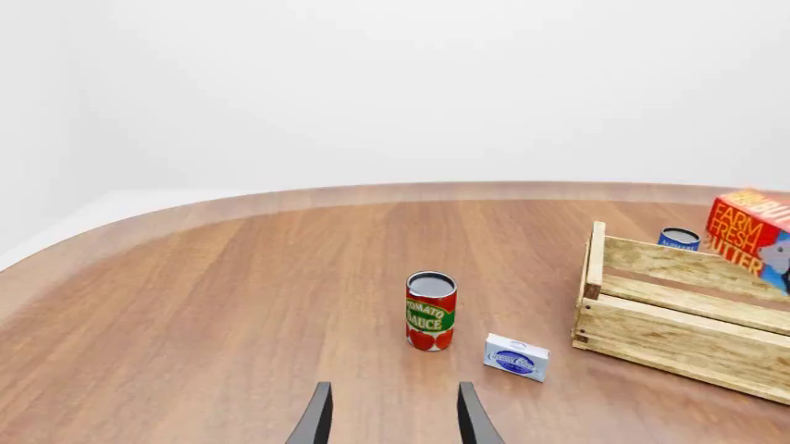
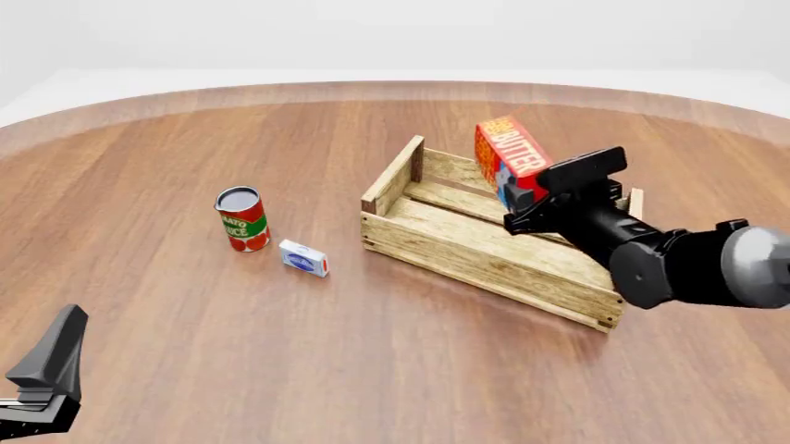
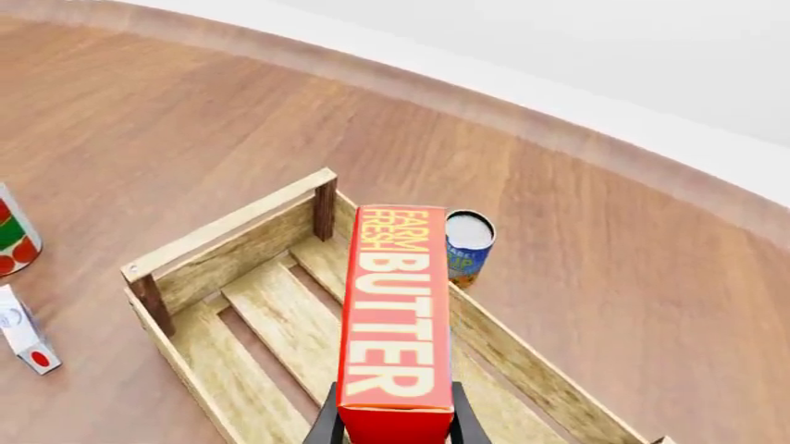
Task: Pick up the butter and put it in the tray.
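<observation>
Butter point(image 2: 512, 157) in right claw point(image 2: 524, 205) over tray point(image 2: 475, 252) — blue can point(image 3: 468, 245) behind.

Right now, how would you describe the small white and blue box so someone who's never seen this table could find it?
Start at the big wooden tray in the middle of the table. On the left arm's side of it stands a red-and-green tomato sauce can; the small box lies between the two, next to the can. It is the only flat, white-and-blue thing there, lower than the can.
</observation>
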Controlling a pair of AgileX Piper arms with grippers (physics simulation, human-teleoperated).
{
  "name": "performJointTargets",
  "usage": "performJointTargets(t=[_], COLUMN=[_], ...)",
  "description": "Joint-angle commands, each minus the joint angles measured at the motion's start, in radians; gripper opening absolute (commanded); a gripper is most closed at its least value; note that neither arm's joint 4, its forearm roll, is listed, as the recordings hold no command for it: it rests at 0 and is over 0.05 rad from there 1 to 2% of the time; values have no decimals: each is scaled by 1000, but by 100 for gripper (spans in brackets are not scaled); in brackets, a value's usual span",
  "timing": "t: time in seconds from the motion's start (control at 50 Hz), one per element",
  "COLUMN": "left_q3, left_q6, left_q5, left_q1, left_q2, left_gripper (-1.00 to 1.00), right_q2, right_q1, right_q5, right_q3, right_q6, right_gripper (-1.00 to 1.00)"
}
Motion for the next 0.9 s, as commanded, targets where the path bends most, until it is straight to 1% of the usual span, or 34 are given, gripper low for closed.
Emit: performJointTargets(t=[0.02,0.16,0.9], left_q3=[0,0,0], left_q6=[0,0,0], left_q5=[0,0,0], left_q1=[0,0,0], left_q2=[0,0,0], left_gripper=[100,100,100], right_q2=[41,68,186], right_q1=[14,22,12], right_q5=[-12,-17,-65], right_q3=[-46,-58,-86], right_q6=[27,34,69], right_gripper=[-100,-100,-100])
